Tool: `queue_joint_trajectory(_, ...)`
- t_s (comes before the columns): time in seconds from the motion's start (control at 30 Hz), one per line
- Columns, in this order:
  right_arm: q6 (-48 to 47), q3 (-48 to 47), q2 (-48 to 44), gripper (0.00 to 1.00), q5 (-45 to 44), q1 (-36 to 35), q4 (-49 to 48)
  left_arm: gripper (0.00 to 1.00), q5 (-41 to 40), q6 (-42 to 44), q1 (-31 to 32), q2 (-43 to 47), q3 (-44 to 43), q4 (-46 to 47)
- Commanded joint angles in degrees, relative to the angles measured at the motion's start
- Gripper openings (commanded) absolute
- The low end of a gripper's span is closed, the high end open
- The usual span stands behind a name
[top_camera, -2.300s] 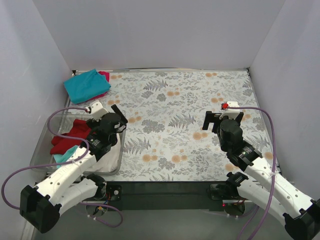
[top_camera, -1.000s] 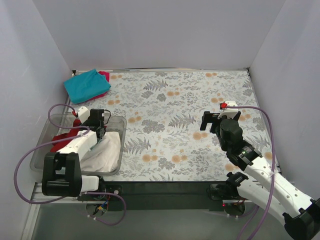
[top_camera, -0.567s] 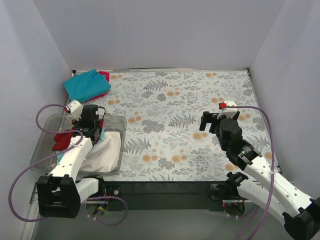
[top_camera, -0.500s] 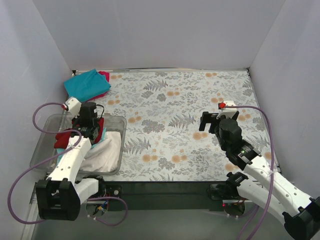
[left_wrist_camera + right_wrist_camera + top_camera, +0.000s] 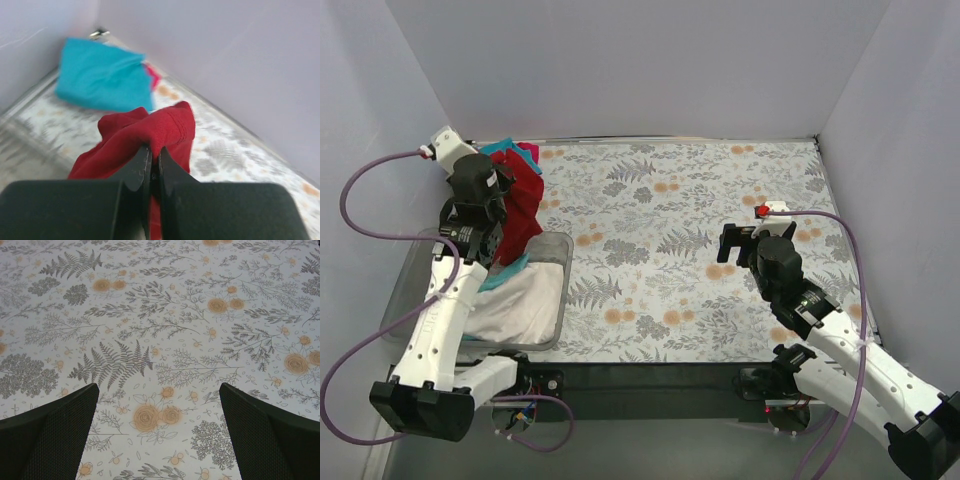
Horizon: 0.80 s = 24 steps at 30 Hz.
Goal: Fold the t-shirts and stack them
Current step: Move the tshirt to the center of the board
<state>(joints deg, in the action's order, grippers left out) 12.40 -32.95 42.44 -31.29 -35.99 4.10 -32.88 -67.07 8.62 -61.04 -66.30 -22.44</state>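
The left claw (image 5: pixel 154 155) is up high at the far left, and its jaws are squeezing almost together on a bunched fold of the dark red t-shirt (image 5: pixel 150 127). The cloth is hanging from that pinch in a loose drape, its lower end trailing down to the far rim of the clear bin (image 5: pixel 558 240). A scrap of teal cloth (image 5: pixel 500 279) is peeking out just under the red hem there. Inside the bin, the white t-shirt (image 5: pixel 525 300) is lying crumpled along the right side.

Back in the far left corner of the desk (image 5: pixel 670 200), the teal t-shirt (image 5: pixel 102 75) is lying folded flat, with the magenta-pink t-shirt (image 5: pixel 153 78) poking out from beneath its right edge. From the top view, the arm and the hanging red cloth are covering most of that pile.

Over on the right, the right claw (image 5: pixel 157 387) is hovering above bare floral desk with its jaws spread wide, gripping nothing, well apart from every shirt.
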Motion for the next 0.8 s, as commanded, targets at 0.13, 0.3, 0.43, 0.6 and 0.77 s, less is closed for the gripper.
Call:
queue_joint_trajectory(0.13,-0.5,-2.4,-0.4,0.98,-1.5,0.4,-2.9,0.00,26.9,5.5,9.5,-7.8,-18.3,5.0)
queue_joint_trajectory(0.3,-0.5,-2.3,-1.5,0.98,-1.8,0.4,-2.7,0.00,38.8,9.1,20.0,-16.3,-26.0,7.7)
queue_joint_trajectory(0.43,-0.5,-1.9,-1.7,0.98,-2.3,0.7,-2.2,0.00,50.3,7.1,22.3,-18.5,-26.5,15.9)
queue_joint_trajectory(0.6,-0.2,-1.9,-1.5,0.98,-2.9,0.8,-1.7,0.00,58.7,5.2,23.5,-23.1,-29.2,20.0)
queue_joint_trajectory(0.77,0.4,-1.2,-1.0,0.98,-3.5,1.0,-1.5,0.00,49.9,6.0,23.9,-22.7,-18.3,21.7)
